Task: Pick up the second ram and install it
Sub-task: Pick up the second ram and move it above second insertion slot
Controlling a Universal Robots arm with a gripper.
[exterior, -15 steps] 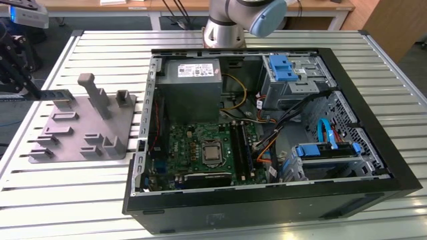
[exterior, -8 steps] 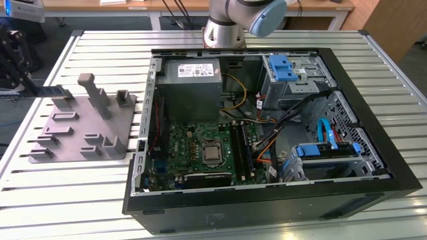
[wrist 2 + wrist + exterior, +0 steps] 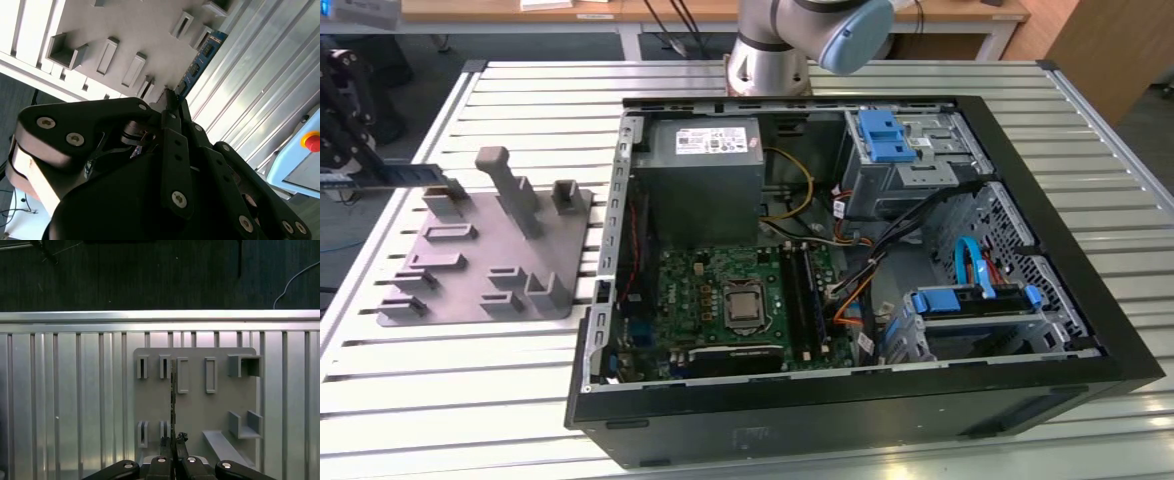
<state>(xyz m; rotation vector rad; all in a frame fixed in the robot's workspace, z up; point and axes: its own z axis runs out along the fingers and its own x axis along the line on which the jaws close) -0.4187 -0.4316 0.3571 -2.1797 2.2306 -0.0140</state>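
The second ram (image 3: pixel 416 174) is a thin blue circuit-board stick, held level over the far corner of the grey holder plate (image 3: pixel 474 275) at the exterior view's left. My gripper (image 3: pixel 368 172) is shut on it near its middle. In the second wrist view the blue ram (image 3: pixel 202 55) juts out past the closed gripper (image 3: pixel 170 106) over the plate (image 3: pixel 140 30). The first wrist view has it edge-on as a dark sliver (image 3: pixel 173 395) running from the gripper (image 3: pixel 173 441) across the plate (image 3: pixel 195 410). The open computer case (image 3: pixel 854 420) shows the motherboard (image 3: pixel 707 290) with its long black slots (image 3: pixel 803 290).
The holder plate carries several upright blocks (image 3: pixel 520 195) and empty slots (image 3: pixel 182 375). The case walls, a power supply (image 3: pixel 707 180), blue drive brackets (image 3: pixel 887 135) and loose cables (image 3: pixel 894 235) crowd the case. The arm's base (image 3: pixel 774 50) stands behind it on the slatted metal table (image 3: pixel 454 400).
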